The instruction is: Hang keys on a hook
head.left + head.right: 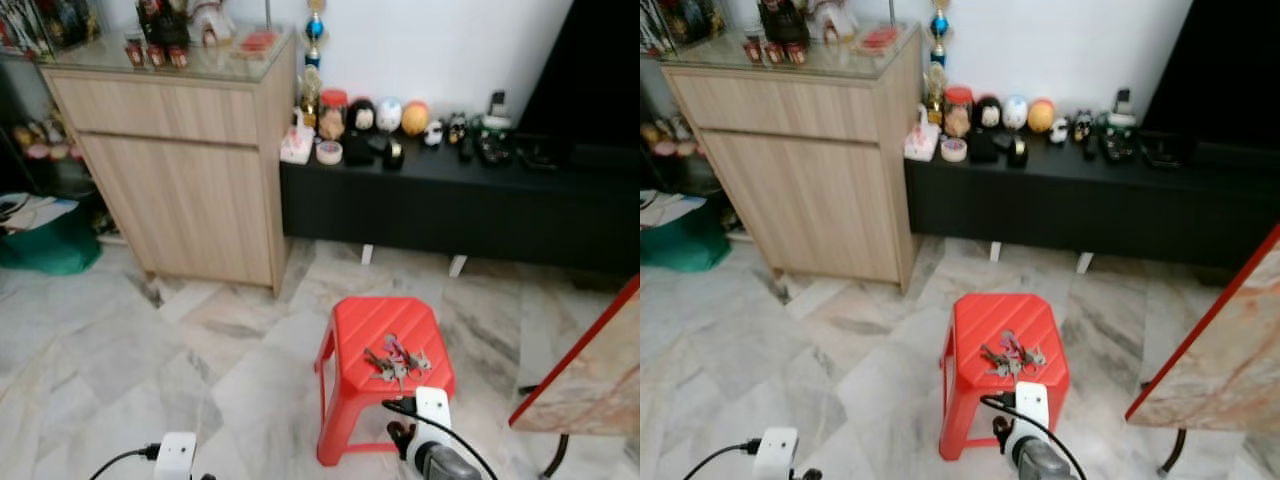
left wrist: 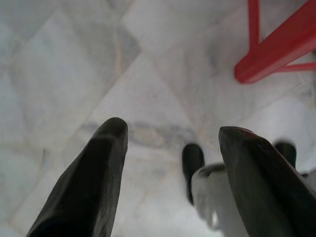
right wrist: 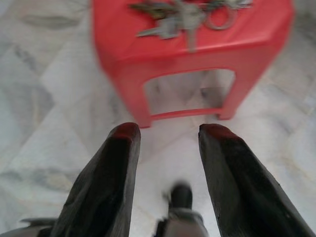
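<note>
Ahead of me a marble floor [image 1: 120,350] runs to a pale wooden cabinet [image 1: 190,170] and, beside it, a long black bench [image 1: 450,200] crowded with ornaments against the white wall. Closer, just in front of my arms, stands a red stool [image 1: 385,365], and the keys [image 1: 397,360] lie in a loose bunch on its seat, untouched.

I judge I am at the very start: reaching for the keys, with the hanging step not begun. My right gripper [image 3: 168,143] hovers low before the stool, its fingers [image 3: 121,148] spread moderately apart and holding nothing; the keys sit above and beyond the tips. My left gripper [image 2: 173,138] hangs over bare floor beside the stool's leg, fingers wide and empty.

Next, I think, the right arm must rise and go forward until the tips are over the seat, then come down around the ring or the thickest part of the bunch. The keys lie flat on the plastic, so a shallow pinch could slide off or catch only one key.

I can see no hook anywhere, so where the keys should go is unknown from here. The right wrist view is blurred, and I cannot count the keys or trace how the ring lies. A red-edged slab [image 1: 590,370] on the right is cut off by the frame.
</note>
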Available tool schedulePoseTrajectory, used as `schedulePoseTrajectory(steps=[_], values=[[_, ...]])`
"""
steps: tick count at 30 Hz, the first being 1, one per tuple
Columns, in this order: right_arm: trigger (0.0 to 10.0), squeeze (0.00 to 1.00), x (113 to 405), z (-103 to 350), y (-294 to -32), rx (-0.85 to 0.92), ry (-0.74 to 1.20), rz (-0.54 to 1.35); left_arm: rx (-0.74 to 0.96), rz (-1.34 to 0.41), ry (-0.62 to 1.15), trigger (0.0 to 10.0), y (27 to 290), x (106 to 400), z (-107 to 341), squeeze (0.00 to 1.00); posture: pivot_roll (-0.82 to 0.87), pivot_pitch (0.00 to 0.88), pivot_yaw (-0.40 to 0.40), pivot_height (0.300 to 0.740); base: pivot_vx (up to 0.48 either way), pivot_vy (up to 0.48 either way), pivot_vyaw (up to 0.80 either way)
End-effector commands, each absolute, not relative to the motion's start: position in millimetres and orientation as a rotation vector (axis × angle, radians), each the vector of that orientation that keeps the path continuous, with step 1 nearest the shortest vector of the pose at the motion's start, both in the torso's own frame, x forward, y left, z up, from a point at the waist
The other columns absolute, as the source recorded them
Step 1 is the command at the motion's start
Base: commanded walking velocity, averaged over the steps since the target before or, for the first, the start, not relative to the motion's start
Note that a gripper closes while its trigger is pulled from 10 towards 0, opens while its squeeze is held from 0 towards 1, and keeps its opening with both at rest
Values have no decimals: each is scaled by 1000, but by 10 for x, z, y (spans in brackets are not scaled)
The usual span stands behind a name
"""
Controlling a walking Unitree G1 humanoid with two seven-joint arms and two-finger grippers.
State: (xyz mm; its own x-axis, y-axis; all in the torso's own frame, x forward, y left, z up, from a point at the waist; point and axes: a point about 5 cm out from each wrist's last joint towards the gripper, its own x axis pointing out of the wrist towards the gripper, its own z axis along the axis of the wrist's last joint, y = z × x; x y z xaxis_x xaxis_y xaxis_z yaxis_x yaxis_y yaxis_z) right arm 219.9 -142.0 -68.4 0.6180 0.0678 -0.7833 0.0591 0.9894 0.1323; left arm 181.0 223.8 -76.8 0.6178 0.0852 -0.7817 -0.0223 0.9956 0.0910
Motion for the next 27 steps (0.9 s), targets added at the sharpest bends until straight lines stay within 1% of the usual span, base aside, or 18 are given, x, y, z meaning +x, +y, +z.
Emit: schedulePoseTrajectory(steps=[1, 5, 10, 12, 13, 14, 15, 16, 17, 18, 20, 21, 23, 24, 27], values=[[10000, 0, 2181, -693, -1501, 142, 910, -20, 63, 54, 901, 10000, 2173, 1807, -783, 0, 69, 0, -42, 740, 304, 0, 0], [10000, 0, 2191, -680, -1513, 144, 869, -34, 67, 60, 873, 10000, 2187, 1841, -758, 0, 70, 0, -44, 740, 0, 0, 0], [10000, 0, 2208, -647, -1529, 188, 781, -87, 68, 73, 789, 10000, 2232, 1974, -663, 0, 72, 0, -46, 740, 0, 0, 0], [10000, 0, 2221, -617, -1535, 210, 715, -101, 38, 103, 675, 10000, 2307, 2114, -534, 0, 57, 0, -40, 740, 0, 0, 0], [10000, 0, 2230, -600, -1544, 200, 686, -105, 19, 115, 577, 10000, 2357, 2215, -420, 0, 51, 0, -40, 740, 0, 0, 0], [10000, 0, 2230, -600, -1544, 200, 686, -105, 19, 115, 577, 10000, 2357, 2215, -420, 0, 51, 0, -40, 740, 0, 0, 0], [10000, 0, 2231, -593, -1550, 196, 673, -110, 22, 109, 530, 10000, 2370, 2260, -363, 0, 51, 0, -40, 740, 0, 0, 0], [10000, 0, 2235, -579, -1562, 195, 645, -111, 39, 83, 445, 10000, 2367, 2333, -260, 0, 58, 0, -44, 740, 0, 0, 0], [10000, 0, 2235, -579, -1562, 195, 645, -111, 39, 83, 445, 10000, 2367, 2333, -260, 0, 58, 0, -44, 740, 0, 0, 0], [10000, 0, 2423, -384, -1781, 161, 508, -84, 58, 64, 366, 10000, 2358, 2394, -156, 0, 68, 0, -45, 740, 0, 0, 0], [10000, 0, 2562, -165, -1861, 116, 351, -21, 71, 30, 234, 10000, 2329, 2493, 44, 0, 72, 0, -43, 740, 0, 0, 0], [10000, 0, 2562, -165, -1861, 116, 351, -21, 71, 30, 234, 10000, 2329, 2493, 44, 0, 72, 0, -43, 740, 0, 0, 0], [10000, 0, 2597, -78, -1843, 101, 289, -1, 73, -5, 172, 10000, 2292, 2536, 155, 0, 46, 0, -24, 740, 0, 0, 0], [10000, 0, 2633, -2, -1804, 77, 243, 16, 85, -61, 118, 10000, 2230, 2564, 255, 0, 30, 0, -19, 740, 0, 0, 0], [10000, 0, 2712, 123, -1705, 72, 174, 17, 97, -128, 68, 10000, 2099, 2574, 342, 0, 30, 0, -19, 740, 0, 0, 0]])
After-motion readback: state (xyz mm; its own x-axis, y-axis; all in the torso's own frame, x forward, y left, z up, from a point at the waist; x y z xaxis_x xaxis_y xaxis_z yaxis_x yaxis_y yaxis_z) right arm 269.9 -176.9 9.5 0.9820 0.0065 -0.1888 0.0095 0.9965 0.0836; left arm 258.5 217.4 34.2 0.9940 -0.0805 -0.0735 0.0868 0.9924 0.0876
